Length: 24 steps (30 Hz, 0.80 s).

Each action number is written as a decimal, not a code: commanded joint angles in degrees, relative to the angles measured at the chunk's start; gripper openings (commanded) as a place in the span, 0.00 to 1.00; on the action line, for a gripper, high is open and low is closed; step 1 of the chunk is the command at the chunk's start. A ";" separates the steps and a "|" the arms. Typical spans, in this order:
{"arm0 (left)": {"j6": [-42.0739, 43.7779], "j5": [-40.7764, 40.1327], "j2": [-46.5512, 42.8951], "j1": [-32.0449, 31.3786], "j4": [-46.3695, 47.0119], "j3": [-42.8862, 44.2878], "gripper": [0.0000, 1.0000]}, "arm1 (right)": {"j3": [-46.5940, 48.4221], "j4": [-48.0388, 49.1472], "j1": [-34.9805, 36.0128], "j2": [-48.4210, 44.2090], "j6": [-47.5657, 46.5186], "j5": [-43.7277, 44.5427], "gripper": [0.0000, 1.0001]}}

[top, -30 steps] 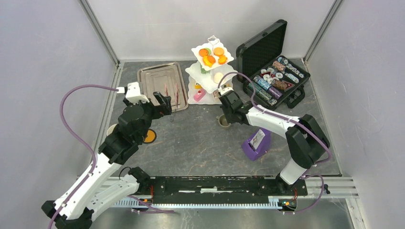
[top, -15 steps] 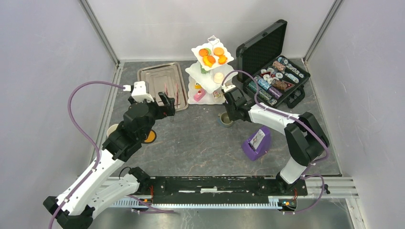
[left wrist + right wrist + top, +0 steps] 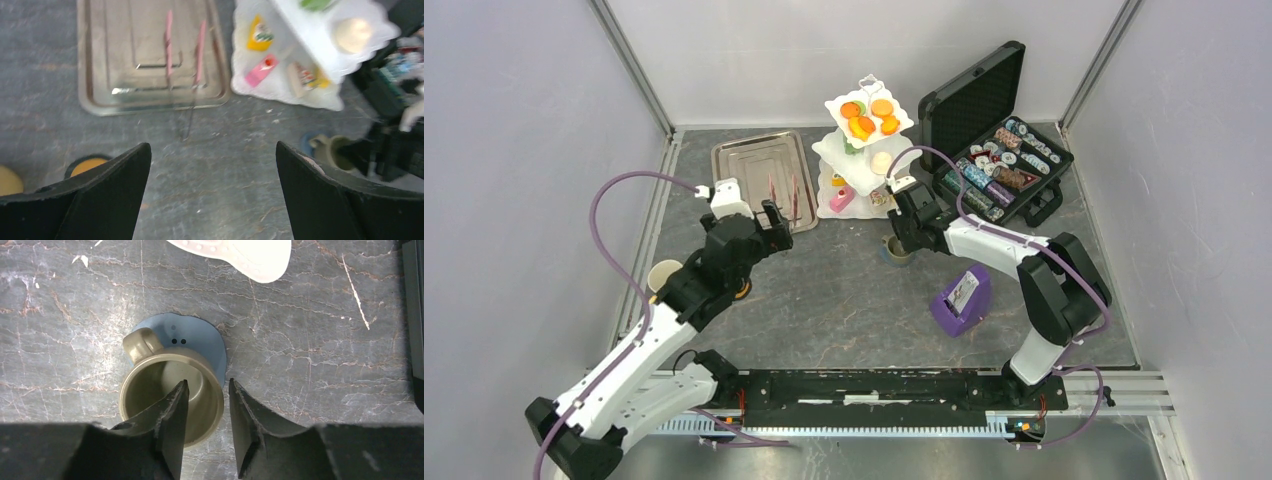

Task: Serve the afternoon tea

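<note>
Grey stone-look table [image 3: 325, 315], olive cup [image 3: 150, 385] on blue coaster [image 3: 200, 340] just before white stand [image 3: 240, 255], beneath right fingers [image 3: 170, 425]: narrowly parted astride rim opposite handle, not pinching. Left fingers [image 3: 100, 195] splayed, empty, well apart.

No legible text, label, brand or number in any view. White card [image 3: 964, 290] in purple plastic card holder [image 3: 952, 314], 4 o'clock on tabletop [image 3: 844, 300]: dark marks, unreadable. Striped round chips [image 3: 1004, 160] in black hinged case [image 3: 974, 105], 1 o'clock: too small.

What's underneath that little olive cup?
A round blue coaster lies under the olive cup; its edge shows beside the handle. The rest is covered by the cup and the right tool.
</note>
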 commanded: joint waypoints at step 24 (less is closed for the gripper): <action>-11.53 18.14 43.39 43.44 -14.02 8.96 0.99 | -14.22 12.70 -0.09 -23.61 -4.43 -17.96 0.82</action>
